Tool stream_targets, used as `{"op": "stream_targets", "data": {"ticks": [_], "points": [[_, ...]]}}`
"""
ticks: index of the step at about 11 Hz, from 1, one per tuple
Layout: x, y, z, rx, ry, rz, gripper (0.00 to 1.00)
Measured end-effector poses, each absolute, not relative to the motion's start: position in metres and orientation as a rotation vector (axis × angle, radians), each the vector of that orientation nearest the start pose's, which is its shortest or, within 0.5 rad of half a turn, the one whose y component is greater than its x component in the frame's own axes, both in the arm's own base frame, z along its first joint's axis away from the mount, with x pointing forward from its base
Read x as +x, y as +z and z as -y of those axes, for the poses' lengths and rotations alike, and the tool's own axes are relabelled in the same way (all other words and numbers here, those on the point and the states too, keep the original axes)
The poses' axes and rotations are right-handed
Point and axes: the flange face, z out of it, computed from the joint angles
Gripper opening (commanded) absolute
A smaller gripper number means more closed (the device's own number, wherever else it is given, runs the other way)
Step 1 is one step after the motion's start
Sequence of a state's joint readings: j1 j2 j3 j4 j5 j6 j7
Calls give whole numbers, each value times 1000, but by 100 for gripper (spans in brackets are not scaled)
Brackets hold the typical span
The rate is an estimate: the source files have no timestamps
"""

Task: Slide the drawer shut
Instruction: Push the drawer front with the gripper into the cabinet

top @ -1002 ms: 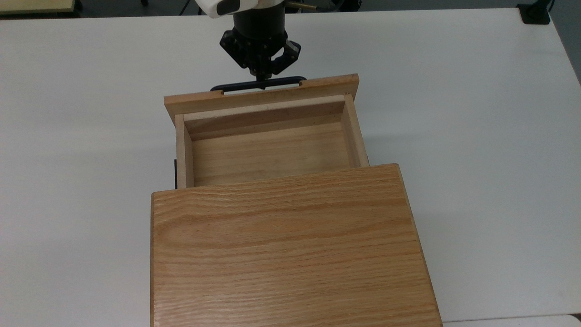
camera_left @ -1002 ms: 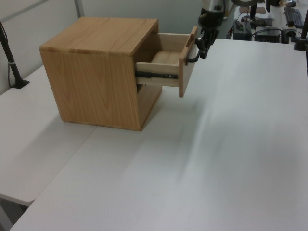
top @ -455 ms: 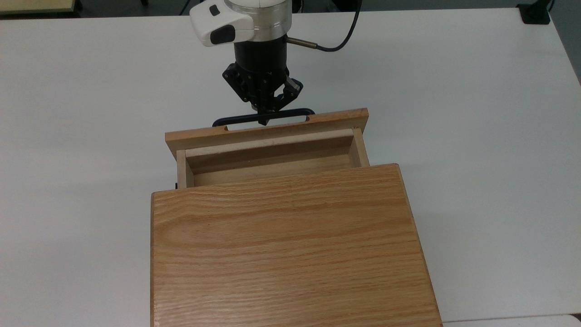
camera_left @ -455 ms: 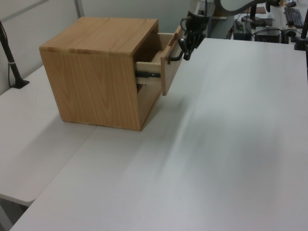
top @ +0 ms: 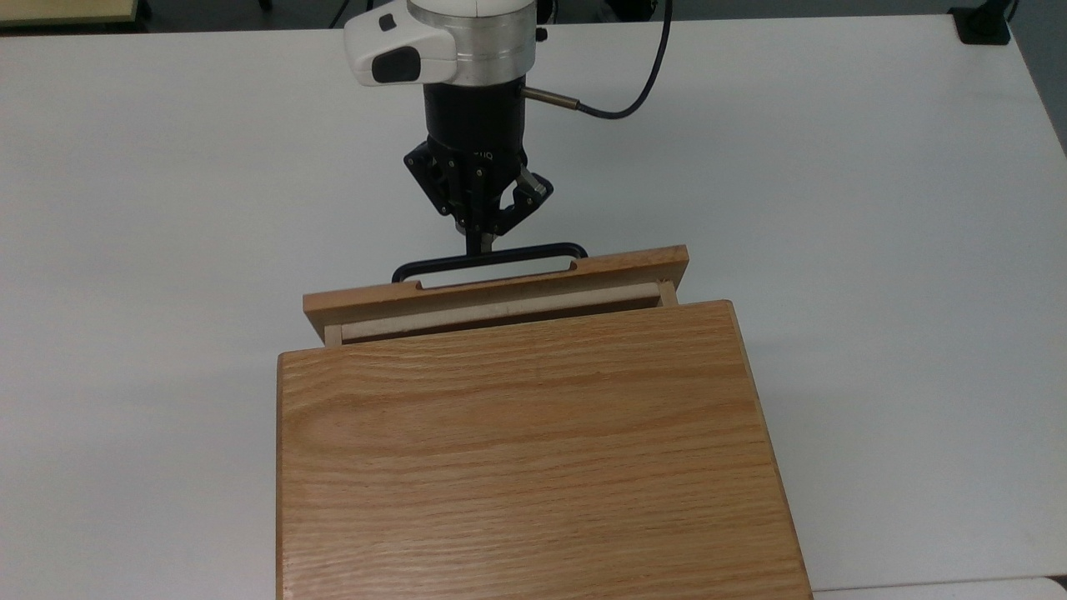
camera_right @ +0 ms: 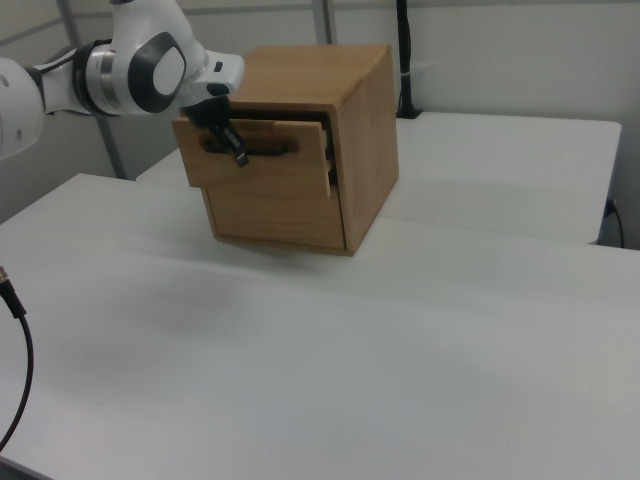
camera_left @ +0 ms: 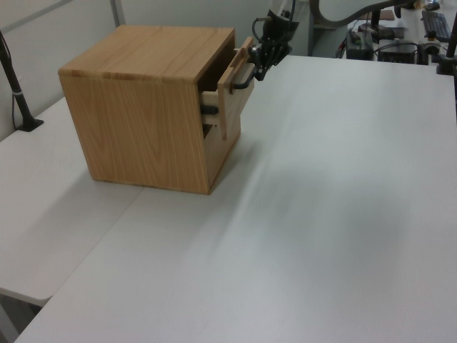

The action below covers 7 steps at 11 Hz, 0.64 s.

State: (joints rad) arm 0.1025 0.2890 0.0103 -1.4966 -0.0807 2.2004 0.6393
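Note:
The light oak drawer (top: pixel 500 292) sticks out only a narrow strip from the larger oak cabinet (top: pixel 525 450). Its thin black bar handle (top: pixel 492 257) faces the arm. My gripper (top: pixel 475 242) points down at the handle's middle, fingers shut into one tip that touches the bar from outside. In the left view the drawer front (camera_left: pixel 230 93) sits slightly tilted near the cabinet (camera_left: pixel 143 107), with the gripper (camera_left: pixel 258 68) against it. In the right view the gripper (camera_right: pixel 238 155) rests on the handle (camera_right: pixel 265 150) of the drawer front (camera_right: pixel 265 185).
The cabinet stands on a wide white table (top: pixel 834 208). A black cable (top: pixel 633 92) trails from the wrist. A black clamp (top: pixel 984 25) sits at the top view's far right corner, and a black pole (camera_left: pixel 14 86) rises at the left view's left edge.
The gripper has pushed the drawer into the cabinet; its open interior has shrunk from a wide box to a thin strip. The arm moved with it toward the cabinet.

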Motion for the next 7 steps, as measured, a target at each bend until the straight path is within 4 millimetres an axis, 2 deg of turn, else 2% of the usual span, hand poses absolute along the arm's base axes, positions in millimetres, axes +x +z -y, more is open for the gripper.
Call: {"op": "stream_targets", "data": {"ticks": [3, 7], "points": [[700, 541, -74, -2853, -736, -825, 0], [712, 534, -76, -2739, -836, -1000, 0]]}}
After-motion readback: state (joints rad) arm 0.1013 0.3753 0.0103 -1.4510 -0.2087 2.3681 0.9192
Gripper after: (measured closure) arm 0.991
